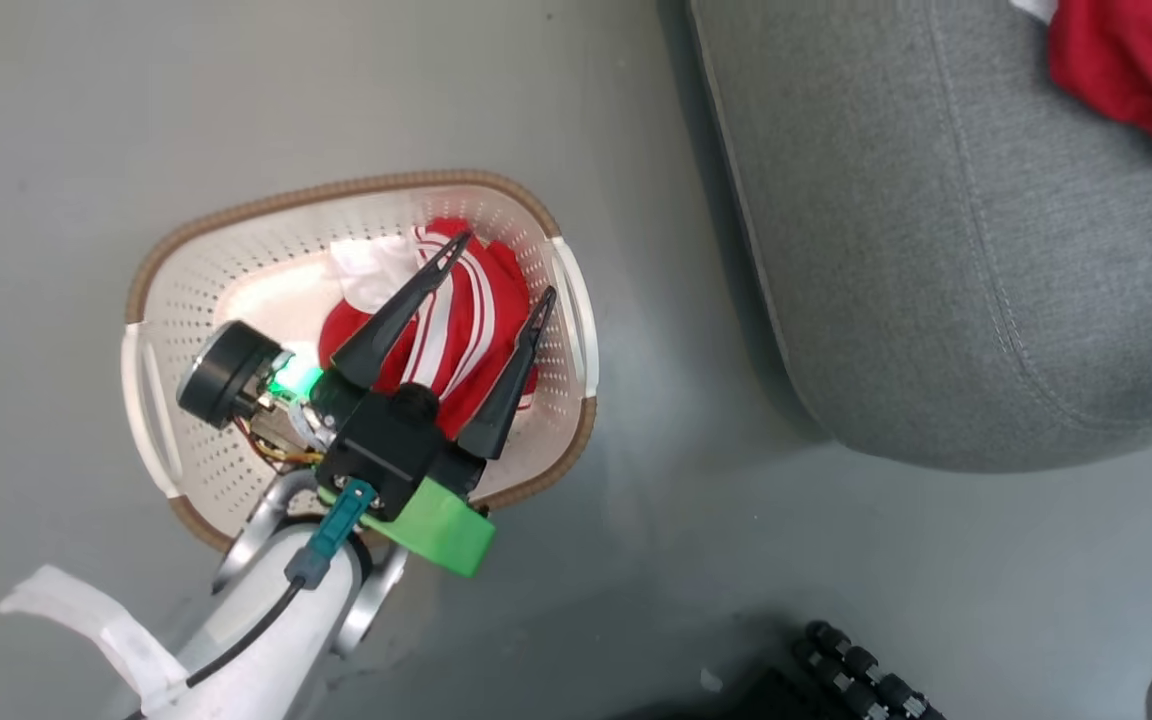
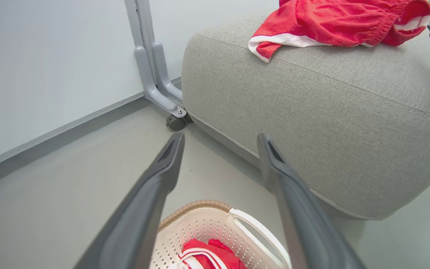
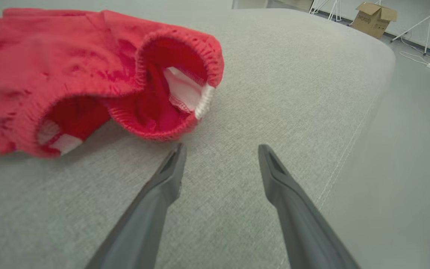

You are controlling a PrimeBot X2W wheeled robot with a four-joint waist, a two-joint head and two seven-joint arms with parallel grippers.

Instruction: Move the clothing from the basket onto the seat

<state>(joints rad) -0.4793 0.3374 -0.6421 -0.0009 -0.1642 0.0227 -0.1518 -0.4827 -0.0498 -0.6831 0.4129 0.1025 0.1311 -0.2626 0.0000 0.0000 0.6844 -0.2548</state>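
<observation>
Above the basket on the floor, my left claw hangs with its fingers spread wide, empty, over the striped garment bunched inside. Over on the seat, my right claw is spread wide too, gripping nothing, its tips just beside the second garment, which lies crumpled on the grey fabric. The basket stands near the seat's corner.
</observation>
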